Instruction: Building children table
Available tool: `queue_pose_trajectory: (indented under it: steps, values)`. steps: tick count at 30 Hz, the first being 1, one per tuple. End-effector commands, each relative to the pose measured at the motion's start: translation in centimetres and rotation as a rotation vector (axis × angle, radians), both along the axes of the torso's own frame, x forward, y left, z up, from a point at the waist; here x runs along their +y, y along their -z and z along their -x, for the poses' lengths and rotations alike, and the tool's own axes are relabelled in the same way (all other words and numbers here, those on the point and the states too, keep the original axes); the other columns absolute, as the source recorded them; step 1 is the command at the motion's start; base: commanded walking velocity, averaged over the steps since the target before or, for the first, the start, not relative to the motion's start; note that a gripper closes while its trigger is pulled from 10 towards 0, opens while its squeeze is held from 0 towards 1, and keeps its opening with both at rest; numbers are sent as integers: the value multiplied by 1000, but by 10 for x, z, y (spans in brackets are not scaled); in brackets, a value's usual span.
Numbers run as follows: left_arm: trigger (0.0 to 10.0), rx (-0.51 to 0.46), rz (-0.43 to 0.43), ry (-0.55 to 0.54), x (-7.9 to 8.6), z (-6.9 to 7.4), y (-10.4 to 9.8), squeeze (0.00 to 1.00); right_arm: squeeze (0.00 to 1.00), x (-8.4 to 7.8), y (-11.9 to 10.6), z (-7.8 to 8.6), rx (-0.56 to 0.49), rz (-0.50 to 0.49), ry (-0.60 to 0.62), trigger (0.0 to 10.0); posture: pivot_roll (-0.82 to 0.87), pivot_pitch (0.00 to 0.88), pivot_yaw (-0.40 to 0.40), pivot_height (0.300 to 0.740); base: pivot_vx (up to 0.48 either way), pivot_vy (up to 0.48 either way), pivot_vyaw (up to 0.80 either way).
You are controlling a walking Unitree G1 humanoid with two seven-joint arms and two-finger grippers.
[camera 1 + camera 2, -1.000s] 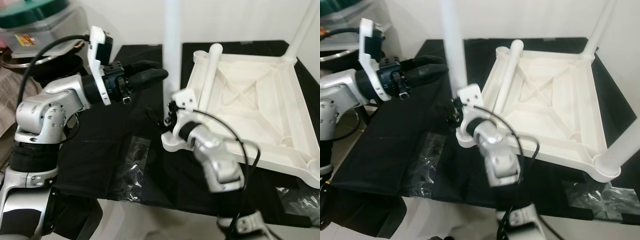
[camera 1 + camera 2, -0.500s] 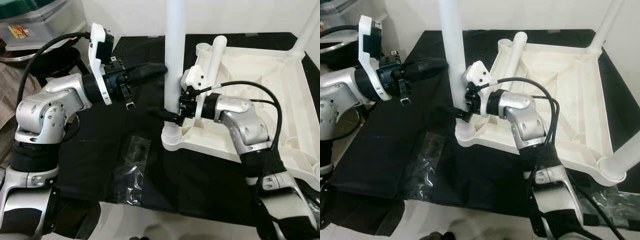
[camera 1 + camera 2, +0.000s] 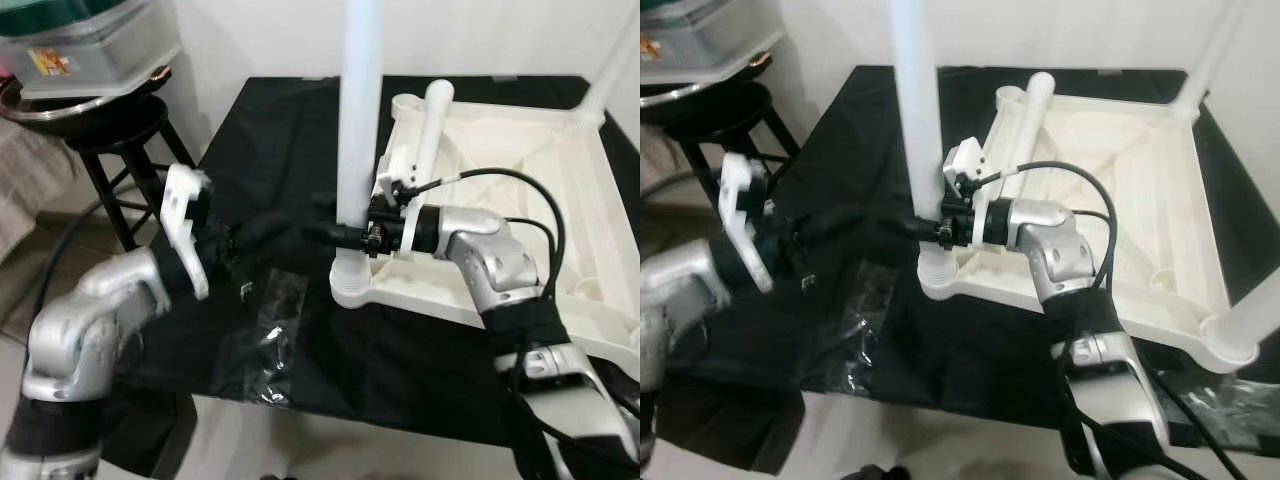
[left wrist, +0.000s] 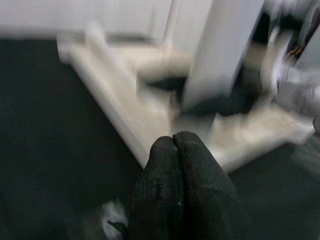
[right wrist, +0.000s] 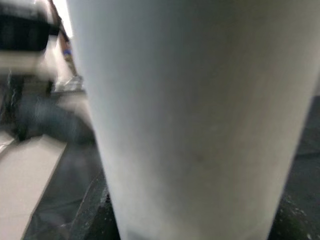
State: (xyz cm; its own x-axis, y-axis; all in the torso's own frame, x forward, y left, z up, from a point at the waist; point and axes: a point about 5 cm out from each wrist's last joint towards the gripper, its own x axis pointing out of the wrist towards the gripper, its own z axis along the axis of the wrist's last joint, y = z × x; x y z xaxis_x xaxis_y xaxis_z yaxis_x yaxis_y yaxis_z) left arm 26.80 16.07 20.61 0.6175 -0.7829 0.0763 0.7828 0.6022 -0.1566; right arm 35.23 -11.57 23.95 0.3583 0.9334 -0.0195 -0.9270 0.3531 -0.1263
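An upturned white children's table [image 3: 520, 190] lies on a black cloth. One white leg [image 3: 358, 120] stands upright in its near-left corner socket [image 3: 350, 285]. My right gripper [image 3: 340, 233] is shut on this leg just above the socket; in the right wrist view the leg [image 5: 195, 115] is very close. A loose leg [image 3: 430, 115] lies across the tabletop's underside. Two more legs stand at the far right corner [image 3: 610, 60] and the near right corner [image 3: 1252, 320]. My left gripper [image 3: 295, 226] is low over the cloth, left of the upright leg and apart from it, its fingers [image 4: 174, 150] shut and holding nothing.
A black stool [image 3: 110, 130] holding a metal bowl and a plastic box stands at the back left. A clear plastic bag [image 3: 275, 335] lies on the black cloth [image 3: 250, 120] near the table's front edge. A white wall closes off the back.
My left arm has dropped from beside the upright leg to low over the cloth. The right gripper stays on the leg. The camera has shifted.
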Motion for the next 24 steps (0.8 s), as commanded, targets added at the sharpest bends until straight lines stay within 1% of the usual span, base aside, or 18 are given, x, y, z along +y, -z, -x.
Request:
queue_pose_trajectory:
  steps: [1,3,4,6,7,8,9,10,12,13,15,16,19,20,21,22,23,24]
  values:
    - [10000,5,-12,-12,-2,11,15,0,0,-4,26,2,87,42,122,0,32,163,56,740,0,0,0]
    - [10000,5,-12,-12,-2,11,15,0,0,-4,26,2,87,42,122,0,32,163,56,740,0,0,0]
    - [10000,26,-12,14,-12,24,29,0,0,-4,42,2,127,46,338,0,30,166,47,740,0,0,0]
    - [10000,26,-12,14,-12,24,29,0,0,-4,42,2,127,46,338,0,30,166,47,740,0,0,0]
    - [10000,39,-13,42,-21,36,39,0,0,-8,58,3,146,59,639,0,25,170,45,740,0,0,0]
    - [10000,39,-13,42,-21,36,39,0,0,-8,58,3,146,59,639,0,25,170,45,740,0,0,0]
    - [10000,62,-26,61,-33,49,53,0,0,-2,79,25,168,71,821,0,12,190,54,740,0,0,0]
    - [10000,71,-23,50,-40,53,60,0,0,1,88,41,186,61,941,0,1,182,63,740,0,0,0]
    - [10000,71,-23,50,-40,53,60,0,0,1,88,41,186,61,941,0,1,182,63,740,0,0,0]
    - [10000,69,-26,44,-43,55,62,0,0,5,90,49,188,44,978,0,6,187,62,740,0,0,0]
    - [10000,63,-38,38,-45,54,64,0,0,10,89,50,186,29,972,0,12,183,61,740,0,0,0]
    - [10000,50,-50,49,-47,53,63,0,0,14,86,46,185,18,961,0,17,182,64,740,0,0,0]
    - [10000,50,-50,49,-47,53,63,0,0,14,86,46,185,18,961,0,17,182,64,740,0,0,0]
    - [10000,37,-64,66,-48,54,64,0,0,17,84,42,178,6,939,10000,19,181,65,740,0,0,0]
    - [10000,19,-76,78,-51,55,65,0,169,21,78,40,178,-19,885,10000,16,181,69,740,0,0,0]
    - [10000,19,-76,78,-51,55,65,0,169,21,78,40,178,-19,885,10000,16,181,69,740,0,0,0]
    - [10000,3,-89,76,-52,55,66,0,1000,23,71,37,173,-58,811,10000,16,179,72,740,0,0,0]
    - [10000,-10,-95,65,-52,54,67,0,1000,24,61,34,160,-101,717,10000,15,179,73,740,0,0,0]
